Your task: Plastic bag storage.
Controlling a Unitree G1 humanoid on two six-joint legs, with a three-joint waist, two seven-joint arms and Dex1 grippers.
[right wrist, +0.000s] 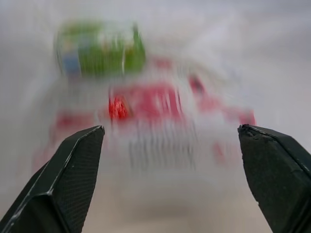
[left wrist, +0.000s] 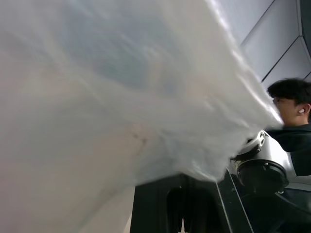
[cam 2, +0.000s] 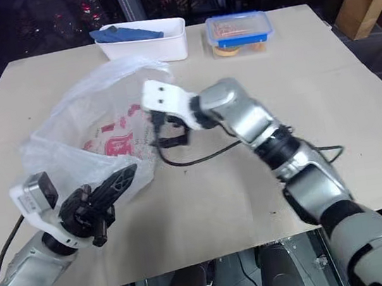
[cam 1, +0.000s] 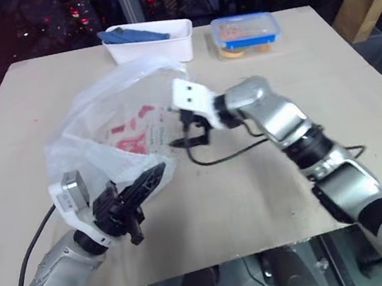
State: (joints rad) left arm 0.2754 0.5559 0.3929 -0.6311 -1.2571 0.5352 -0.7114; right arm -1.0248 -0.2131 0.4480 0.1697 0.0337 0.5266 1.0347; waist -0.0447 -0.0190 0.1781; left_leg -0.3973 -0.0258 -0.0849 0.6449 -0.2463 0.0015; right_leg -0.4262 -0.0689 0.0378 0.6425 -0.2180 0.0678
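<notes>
Left gripper (cam 1: 143, 185) nearest cam, by counter's (cam 1: 256, 198) near-left corner, jaws clamped on near edge of plastic bag (cam 1: 114, 129). 1 bag, billowed up over left-centre of counter, red print on its side. Right gripper (cam 1: 191, 134) at bag's right side mid-counter, jaws wide apart, holding nothing; right wrist view shows 1 green packet (right wrist: 99, 48) behind the blurred red print. Far edge: 1 white tub (cam 1: 150, 42) w/ blue cloth (cam 1: 134, 34), 1 blue-lidded box (cam 1: 245, 32). 1 person (left wrist: 291, 121) in left wrist view.

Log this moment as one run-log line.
left gripper: shut on plastic bag | right gripper: open, at bag's printed side | bag: on table
</notes>
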